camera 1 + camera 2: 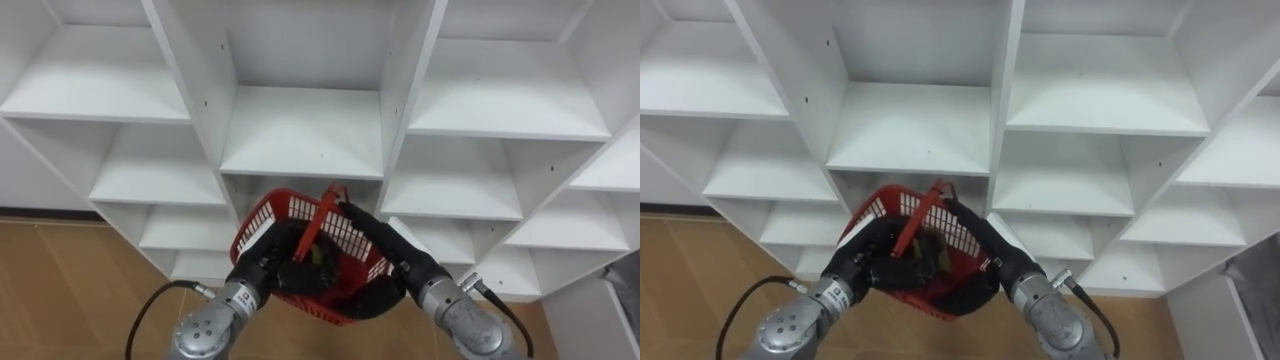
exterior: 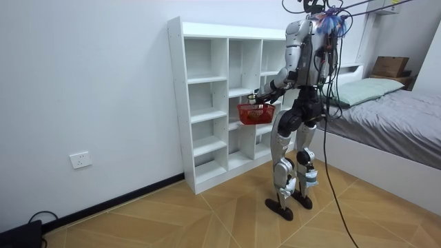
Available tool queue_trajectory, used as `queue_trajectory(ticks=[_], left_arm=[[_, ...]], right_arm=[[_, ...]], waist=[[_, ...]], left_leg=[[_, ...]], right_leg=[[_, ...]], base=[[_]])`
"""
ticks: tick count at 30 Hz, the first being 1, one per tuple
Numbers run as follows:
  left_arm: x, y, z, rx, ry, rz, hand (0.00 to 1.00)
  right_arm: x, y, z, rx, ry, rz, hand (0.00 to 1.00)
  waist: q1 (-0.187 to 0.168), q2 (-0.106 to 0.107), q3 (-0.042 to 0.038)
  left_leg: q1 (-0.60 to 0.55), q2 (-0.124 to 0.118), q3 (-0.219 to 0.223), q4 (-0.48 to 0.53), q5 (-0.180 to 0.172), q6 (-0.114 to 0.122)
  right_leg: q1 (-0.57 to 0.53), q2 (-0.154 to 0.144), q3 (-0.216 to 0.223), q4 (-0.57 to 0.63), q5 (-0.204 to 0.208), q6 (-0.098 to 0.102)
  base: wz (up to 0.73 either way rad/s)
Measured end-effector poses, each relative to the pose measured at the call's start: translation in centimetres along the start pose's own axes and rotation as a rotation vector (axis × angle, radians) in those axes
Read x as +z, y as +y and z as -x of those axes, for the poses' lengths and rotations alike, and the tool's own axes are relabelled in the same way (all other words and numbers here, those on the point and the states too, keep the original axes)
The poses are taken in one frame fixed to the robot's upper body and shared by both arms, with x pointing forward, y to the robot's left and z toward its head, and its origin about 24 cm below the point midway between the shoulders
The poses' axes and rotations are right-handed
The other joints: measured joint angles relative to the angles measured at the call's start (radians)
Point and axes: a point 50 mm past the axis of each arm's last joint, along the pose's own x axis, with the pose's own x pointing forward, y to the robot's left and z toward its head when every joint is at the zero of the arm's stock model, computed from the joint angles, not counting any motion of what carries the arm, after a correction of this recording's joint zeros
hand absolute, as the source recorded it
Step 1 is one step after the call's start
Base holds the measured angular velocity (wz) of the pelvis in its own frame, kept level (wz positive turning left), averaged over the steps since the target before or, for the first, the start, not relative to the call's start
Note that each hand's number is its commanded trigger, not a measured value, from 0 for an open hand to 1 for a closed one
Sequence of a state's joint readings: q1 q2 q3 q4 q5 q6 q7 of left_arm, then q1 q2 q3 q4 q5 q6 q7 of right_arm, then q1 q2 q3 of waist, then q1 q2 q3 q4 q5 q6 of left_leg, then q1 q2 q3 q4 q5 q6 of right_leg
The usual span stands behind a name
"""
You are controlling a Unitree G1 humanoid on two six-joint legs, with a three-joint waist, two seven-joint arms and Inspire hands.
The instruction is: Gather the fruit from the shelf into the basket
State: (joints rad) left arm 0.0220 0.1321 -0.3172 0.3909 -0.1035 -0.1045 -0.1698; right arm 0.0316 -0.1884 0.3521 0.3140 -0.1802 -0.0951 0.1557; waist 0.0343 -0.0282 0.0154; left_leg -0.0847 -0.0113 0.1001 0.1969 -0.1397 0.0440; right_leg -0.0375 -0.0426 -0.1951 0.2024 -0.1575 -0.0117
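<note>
Keep the red plastic mesh basket at lower centre level before the white wooden shelf unit, a dark lump, perhaps fruit, inside, with left hand fingers curled round its wall and right hand open against it, neither hand shifting.

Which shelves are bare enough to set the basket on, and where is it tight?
The middle shelf just above the basket, between two uprights, is bare; the left shelf and right shelf beside it are bare too. It is crowded at the basket, which the left hand clasps and the open right hand rests against.
</note>
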Motion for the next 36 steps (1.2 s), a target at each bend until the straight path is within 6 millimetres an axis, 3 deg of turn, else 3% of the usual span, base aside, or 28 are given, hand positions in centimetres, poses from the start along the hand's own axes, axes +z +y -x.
queue_trajectory(ticks=[14,22,31,36], left_arm=[[-0.8,0.0,0.6,0.015,0.032,-0.032,1.0],[-4.0,1.0,2.7,0.076,0.165,-0.105,1.0],[-9.1,2.9,7.6,0.28,0.37,-0.042,1.0],[-12.3,3.9,10.6,0.425,0.518,0.008,1.0]], right_arm=[[-0.2,0.1,0.1,0.015,0.015,0.056,0.0],[-1.7,0.6,1.3,-0.005,0.068,0.033,0.0],[-5.8,-0.5,5.1,-0.216,0.214,-0.07,0.0],[-9.9,-0.2,8.1,-0.319,0.38,-0.182,0.0]], waist=[[0.002,-0.002,-0.0015],[-0.001,-0.005,-0.004],[-0.007,-0.006,-0.0143],[-0.011,0.005,-0.0156]], left_leg=[[0.03,-0.001,0.004,-0.014,0.0,0.0],[0.066,-0.002,0.008,-0.028,-0.001,-0.002],[0.095,-0.001,0.006,-0.035,-0.009,-0.006],[0.113,-0.002,0.006,-0.035,-0.018,-0.006]], right_leg=[[0.028,0.0,0.004,-0.018,-0.001,0.001],[0.061,0.004,0.018,-0.031,-0.001,0.002],[0.096,0.01,0.025,-0.053,-0.003,0.004],[0.112,0.01,0.025,-0.063,-0.005,0.005]], base=[[0.0],[-0.03],[-0.01],[-0.01]])
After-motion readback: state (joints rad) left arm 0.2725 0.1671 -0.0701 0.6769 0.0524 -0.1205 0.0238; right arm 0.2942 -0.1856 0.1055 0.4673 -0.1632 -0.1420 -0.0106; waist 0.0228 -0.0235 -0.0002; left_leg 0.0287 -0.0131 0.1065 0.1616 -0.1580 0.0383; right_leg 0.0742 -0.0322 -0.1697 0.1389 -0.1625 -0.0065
